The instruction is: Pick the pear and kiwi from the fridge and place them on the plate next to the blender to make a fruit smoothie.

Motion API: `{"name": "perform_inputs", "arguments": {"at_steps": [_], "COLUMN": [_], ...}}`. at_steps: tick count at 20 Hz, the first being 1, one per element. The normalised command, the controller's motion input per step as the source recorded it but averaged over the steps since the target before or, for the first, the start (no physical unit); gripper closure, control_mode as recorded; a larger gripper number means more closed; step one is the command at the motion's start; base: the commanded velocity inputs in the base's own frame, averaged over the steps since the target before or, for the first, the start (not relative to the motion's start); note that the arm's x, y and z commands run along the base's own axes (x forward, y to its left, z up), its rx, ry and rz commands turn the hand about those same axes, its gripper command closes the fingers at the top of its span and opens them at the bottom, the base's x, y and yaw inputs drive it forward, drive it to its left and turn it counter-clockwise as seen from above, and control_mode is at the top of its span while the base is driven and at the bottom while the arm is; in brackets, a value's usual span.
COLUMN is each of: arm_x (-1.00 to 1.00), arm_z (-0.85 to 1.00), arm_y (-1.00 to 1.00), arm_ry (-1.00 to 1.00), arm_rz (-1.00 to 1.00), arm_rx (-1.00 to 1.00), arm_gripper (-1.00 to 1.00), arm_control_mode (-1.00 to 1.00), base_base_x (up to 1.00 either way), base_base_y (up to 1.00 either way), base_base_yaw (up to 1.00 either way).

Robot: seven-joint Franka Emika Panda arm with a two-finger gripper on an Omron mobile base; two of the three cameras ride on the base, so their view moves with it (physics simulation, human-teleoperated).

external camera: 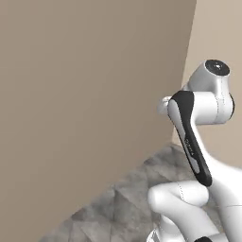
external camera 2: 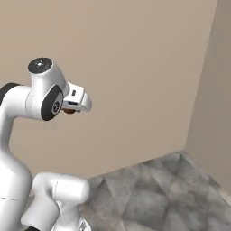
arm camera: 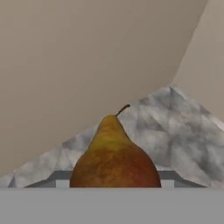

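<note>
A pear (arm camera: 114,159), yellow-green at the neck and russet-red on the belly with a short brown stem, stands upright right in front of the hand camera. It sits between the fingertips. In the right base view my gripper (external camera 2: 72,108) is raised at the end of the folded arm, with a reddish sliver of the pear (external camera 2: 68,111) showing under the white hand. The jaws are shut on the pear. The kiwi, fridge, plate and blender are out of view.
Two plain beige walls (external camera 2: 135,67) meet in a corner (external camera 2: 198,90) ahead and to the right. A grey mottled stone-patterned surface (external camera 2: 158,194) lies below the gripper and runs up to the walls.
</note>
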Motion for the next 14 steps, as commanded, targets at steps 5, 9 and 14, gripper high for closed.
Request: {"name": "perform_inputs", "arguments": {"at_steps": [5,9,14], "arm_x": [0.00,0.00,0.00], "arm_z": [0.00,0.00,0.00], "arm_y": [0.00,0.00,0.00], "arm_ry": [0.00,0.00,0.00], "arm_rz": [0.00,0.00,0.00], "arm_rx": [0.00,0.00,0.00], "arm_gripper": [1.00,1.00,1.00], "arm_control_mode": [1.00,1.00,1.00], "base_base_x": [0.00,0.00,0.00], "base_base_y": [0.75,0.08,0.00], "base_base_yaw": [0.85,1.00,1.00]}}
